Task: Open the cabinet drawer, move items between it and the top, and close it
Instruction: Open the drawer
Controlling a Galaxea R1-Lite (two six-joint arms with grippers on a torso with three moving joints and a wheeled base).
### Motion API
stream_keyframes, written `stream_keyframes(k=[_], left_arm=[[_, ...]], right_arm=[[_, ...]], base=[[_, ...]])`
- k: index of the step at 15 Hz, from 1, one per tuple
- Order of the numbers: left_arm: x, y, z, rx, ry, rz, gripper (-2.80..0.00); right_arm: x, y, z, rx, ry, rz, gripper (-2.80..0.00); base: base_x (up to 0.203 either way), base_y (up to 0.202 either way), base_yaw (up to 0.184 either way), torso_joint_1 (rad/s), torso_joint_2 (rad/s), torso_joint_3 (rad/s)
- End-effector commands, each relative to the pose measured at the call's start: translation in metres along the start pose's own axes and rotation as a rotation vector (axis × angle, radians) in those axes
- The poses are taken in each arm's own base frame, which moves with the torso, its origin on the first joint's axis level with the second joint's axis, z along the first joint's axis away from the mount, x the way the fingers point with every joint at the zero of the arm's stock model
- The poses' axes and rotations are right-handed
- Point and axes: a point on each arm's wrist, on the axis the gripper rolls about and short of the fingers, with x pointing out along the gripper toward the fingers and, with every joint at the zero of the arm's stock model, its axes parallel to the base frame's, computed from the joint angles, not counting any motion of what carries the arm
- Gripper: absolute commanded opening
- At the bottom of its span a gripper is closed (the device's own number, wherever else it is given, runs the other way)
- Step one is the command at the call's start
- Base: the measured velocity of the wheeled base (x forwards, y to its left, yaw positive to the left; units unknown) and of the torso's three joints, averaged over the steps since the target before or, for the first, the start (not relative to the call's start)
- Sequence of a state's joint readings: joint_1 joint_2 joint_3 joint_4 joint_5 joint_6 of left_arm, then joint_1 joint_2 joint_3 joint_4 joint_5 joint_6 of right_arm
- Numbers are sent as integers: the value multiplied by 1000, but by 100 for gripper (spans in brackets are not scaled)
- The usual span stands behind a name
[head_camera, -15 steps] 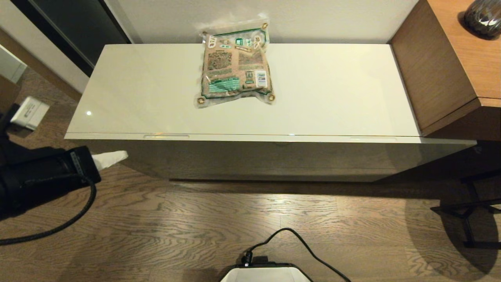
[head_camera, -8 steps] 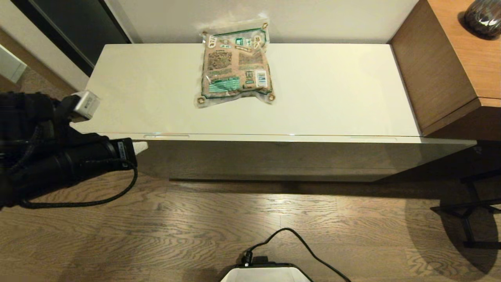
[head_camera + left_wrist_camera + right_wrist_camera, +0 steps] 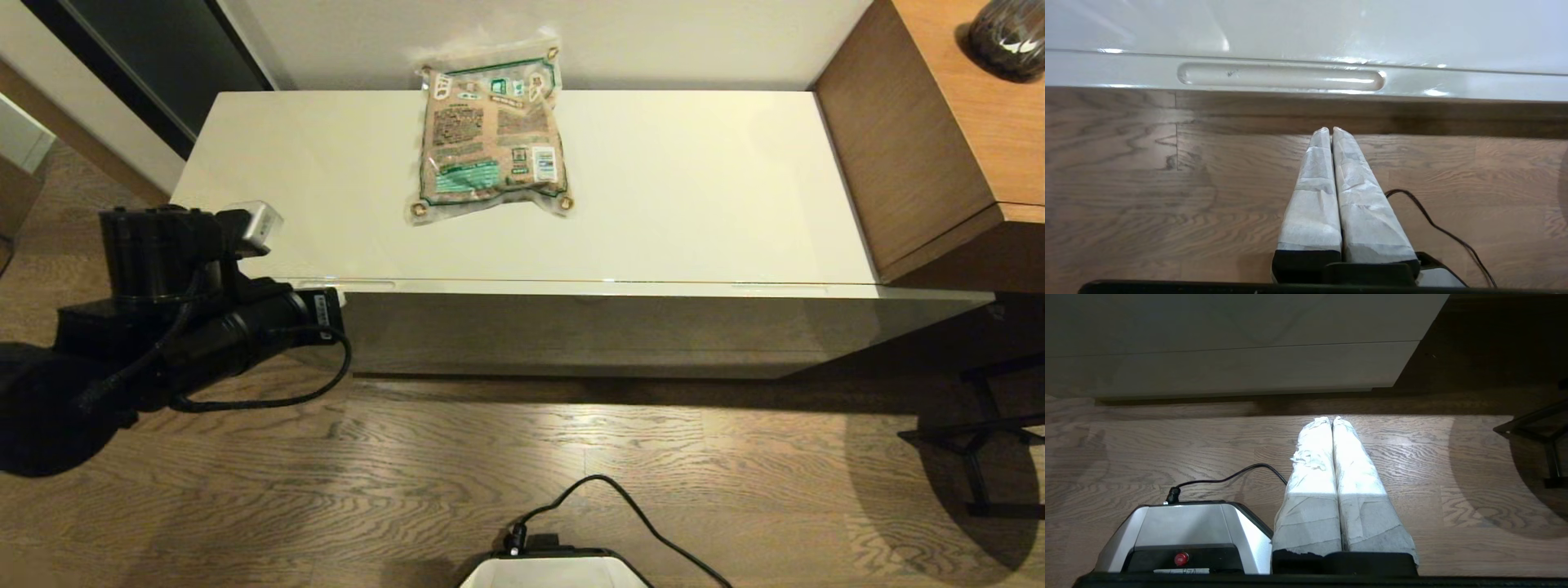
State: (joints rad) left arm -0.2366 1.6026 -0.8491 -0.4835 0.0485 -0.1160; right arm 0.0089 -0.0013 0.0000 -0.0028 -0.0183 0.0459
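Head view: cabinet drawer (image 3: 571,287) closed, pouch (image 3: 491,131) lying on the top (image 3: 694,180) at the back middle. Left wrist view only: left end effector (image 3: 1331,130) fingers pressed together, empty, just short of the left handle slot (image 3: 1281,76). Right end effector (image 3: 1332,419) closed, high over the floor.

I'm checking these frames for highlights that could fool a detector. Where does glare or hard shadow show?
Head view: a small glint on the top, and a round shadow on the floor at right. Left wrist view: bright streaks along the handle slot of the cabinet drawer, ahead of the shut left pincer. Right wrist view: a light band across the shut right pincer.
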Motion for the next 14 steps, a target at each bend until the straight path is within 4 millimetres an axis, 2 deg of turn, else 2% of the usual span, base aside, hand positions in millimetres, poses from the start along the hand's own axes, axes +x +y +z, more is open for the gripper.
stream_keyframes(k=[1,10,14], left_arm=[[14,0,-5,-3,24,5,-280],[50,-2,8,-13,-14,70,-280],[59,-1,-1,-13,21,78,-280]], right_arm=[[-1,0,-1,0,-16,1,-280],[-1,0,-1,0,-16,1,-280],[-1,0,-1,0,-16,1,-280]], base=[[0,0,0,0,0,0],[0,0,0,0,0,0],[0,0,0,0,0,0]])
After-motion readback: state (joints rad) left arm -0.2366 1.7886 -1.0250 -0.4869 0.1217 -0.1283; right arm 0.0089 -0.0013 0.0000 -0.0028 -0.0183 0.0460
